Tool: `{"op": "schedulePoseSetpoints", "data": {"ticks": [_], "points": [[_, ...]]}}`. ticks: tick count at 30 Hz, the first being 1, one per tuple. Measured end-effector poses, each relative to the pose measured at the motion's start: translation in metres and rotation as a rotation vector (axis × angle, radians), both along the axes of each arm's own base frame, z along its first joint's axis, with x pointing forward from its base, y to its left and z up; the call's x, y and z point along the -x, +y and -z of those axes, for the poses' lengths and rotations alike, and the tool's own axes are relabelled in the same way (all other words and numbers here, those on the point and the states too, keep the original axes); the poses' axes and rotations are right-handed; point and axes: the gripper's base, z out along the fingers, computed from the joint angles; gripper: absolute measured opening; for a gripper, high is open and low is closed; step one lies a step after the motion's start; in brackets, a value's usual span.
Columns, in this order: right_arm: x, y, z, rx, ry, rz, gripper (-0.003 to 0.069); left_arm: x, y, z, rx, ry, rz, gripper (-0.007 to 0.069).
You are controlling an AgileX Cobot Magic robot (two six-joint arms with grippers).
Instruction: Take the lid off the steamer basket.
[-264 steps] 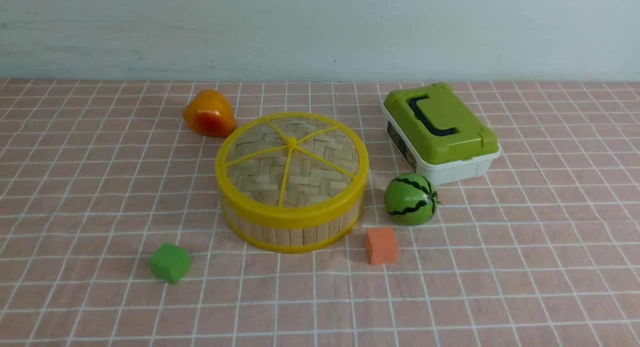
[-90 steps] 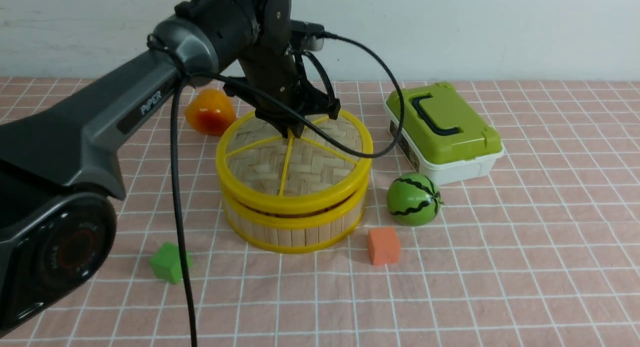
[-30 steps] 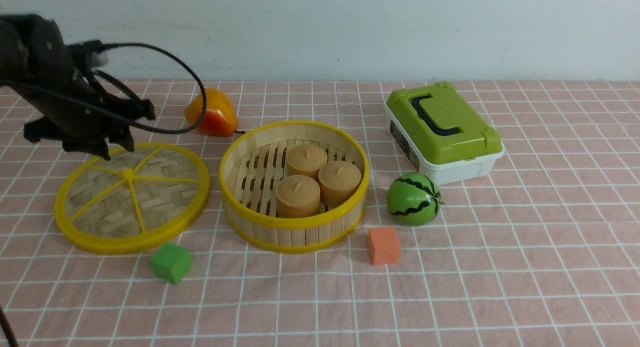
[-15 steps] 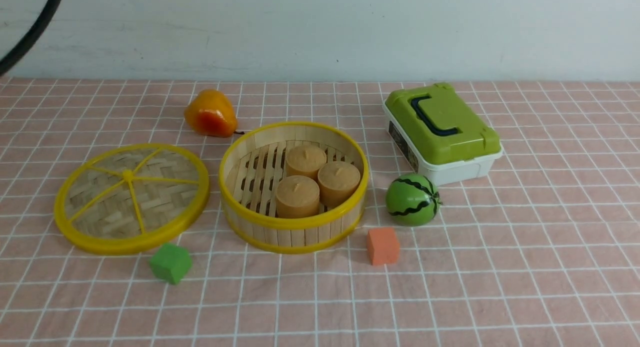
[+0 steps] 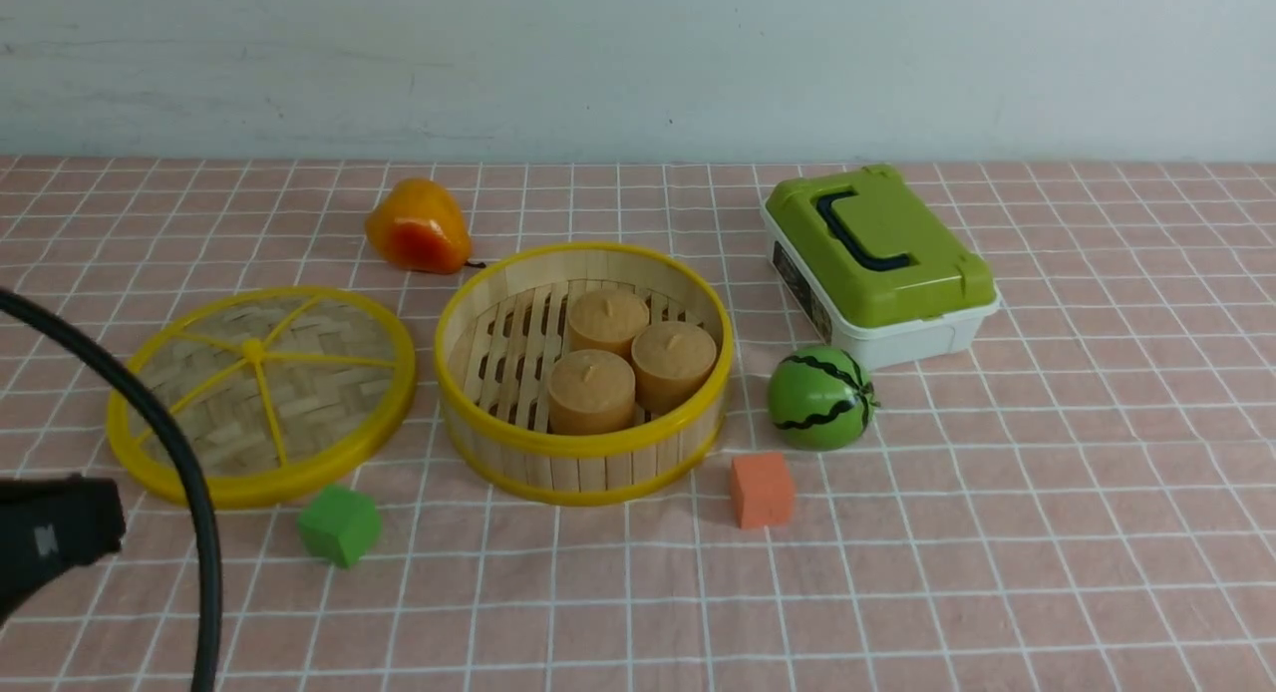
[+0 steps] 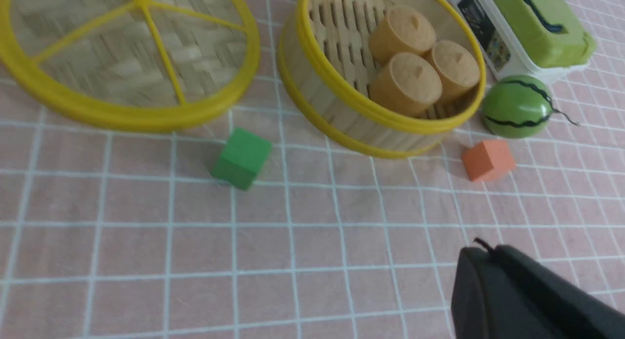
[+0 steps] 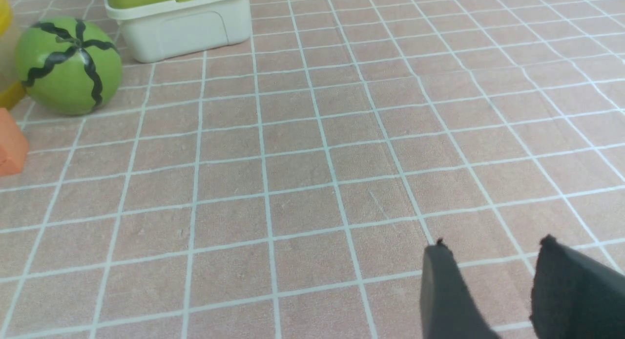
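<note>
The lid (image 5: 289, 403), a woven bamboo disc with a yellow rim and spokes, lies flat on the cloth to the left of the steamer basket (image 5: 583, 453). The basket stands uncovered, and three tan cylinders (image 5: 623, 358) show on its slatted floor. The left wrist view shows the lid (image 6: 127, 60) and the basket (image 6: 342, 119) from the near side. My left gripper (image 6: 483, 251) is shut and empty, hovering over bare cloth well short of both. Part of my left arm (image 5: 50, 542) and its cable show at the front view's lower left. My right gripper (image 7: 493, 246) is open over bare cloth.
A green cube (image 5: 339, 524) sits just in front of the lid. In front of the basket's right side is an orange cube (image 5: 762, 489). A toy watermelon (image 5: 820, 397) and a white box with a green lid (image 5: 882, 263) are to the right. An orange toy fruit (image 5: 417, 226) lies behind.
My left arm has drawn back from the lid's far edge toward the near left, and its gripper has shut. The lid and basket have not moved.
</note>
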Motion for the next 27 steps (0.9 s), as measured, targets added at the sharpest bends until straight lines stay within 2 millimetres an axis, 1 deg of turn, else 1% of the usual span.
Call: {"op": "schedulePoseSetpoints", "data": {"ticks": [3,5,9,11,12,13,14,15,17,20,21,24,27], "points": [[0.0,0.0,0.0,0.0,0.0,0.0,0.0241,-0.001,-0.001,0.01,0.029,0.022,-0.006,-0.0013],[0.0,0.0,0.0,0.0,0.0,0.0,0.0241,-0.002,0.0,0.01,0.015,0.005,-0.017,-0.0013],[0.0,0.0,0.0,0.0,0.0,0.0,0.0241,-0.001,0.005,0.007,-0.052,-0.126,-0.048,-0.0013],[0.0,0.0,0.0,0.0,0.0,0.0,0.0241,0.011,0.012,0.015,-0.134,-0.262,-0.094,-0.0013],[0.0,0.0,0.0,0.0,0.0,0.0,0.0241,0.013,0.012,0.016,-0.133,-0.272,-0.098,-0.0013],[0.0,0.0,0.0,0.0,0.0,0.0,0.0241,0.022,0.016,0.023,-0.159,-0.378,-0.136,-0.0013],[0.0,0.0,0.0,0.0,0.0,0.0,0.0241,0.023,0.017,0.028,-0.162,-0.378,-0.14,-0.0013],[0.0,0.0,0.0,0.0,0.0,0.0,0.0241,0.027,0.018,0.035,-0.165,-0.415,-0.158,-0.0013],[0.0,0.0,0.0,0.0,0.0,0.0,0.0241,0.036,0.023,0.068,-0.142,-0.52,-0.229,-0.0013],[0.0,0.0,0.0,0.0,0.0,0.0,0.0241,0.044,0.027,0.112,-0.115,-0.567,-0.281,-0.0013],[0.0,0.0,0.0,0.0,0.0,0.0,0.0241,0.046,0.027,0.118,-0.106,-0.57,-0.283,-0.0013],[0.0,0.0,0.0,0.0,0.0,0.0,0.0241,0.051,0.026,0.126,-0.125,-0.562,-0.259,-0.0013],[0.0,0.0,0.0,0.0,0.0,0.0,0.0241,0.054,0.025,0.135,-0.164,-0.486,-0.229,-0.0013]]}}
